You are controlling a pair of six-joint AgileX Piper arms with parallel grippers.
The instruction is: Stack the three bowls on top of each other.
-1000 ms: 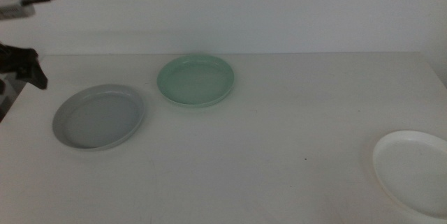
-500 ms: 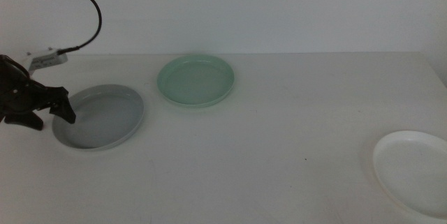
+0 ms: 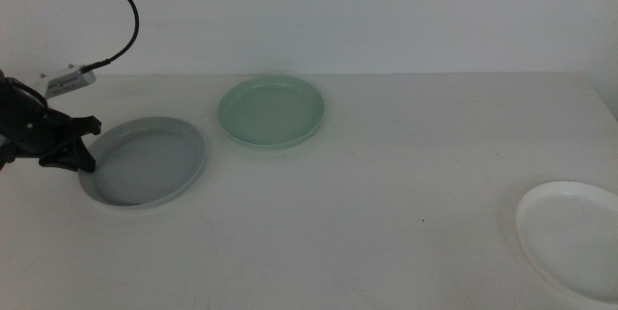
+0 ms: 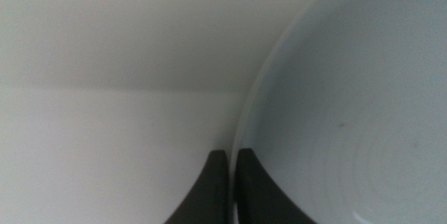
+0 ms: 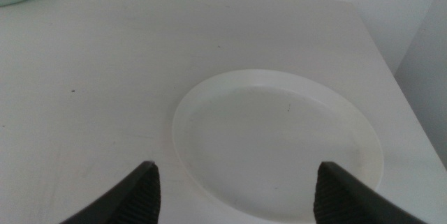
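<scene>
My right gripper (image 5: pixel 234 185) waits with jaws spread wide back from the white bowl (image 3: pixel 572 236) at the table's (image 3: pixel 386 184) near right corner. Farther back, my left gripper (image 3: pixel 79 148) pinches the grey bowl's (image 3: pixel 147 160) left rim. The mint bowl (image 3: pixel 270 110) sits just behind. I'd lift level, then center before lowering.

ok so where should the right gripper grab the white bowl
On its low rim at the near edge. The white bowl lies flat and shallow, so only the rim offers a pinch. The right gripper hangs open back from that edge; one jaw inside, one outside should work.
</scene>
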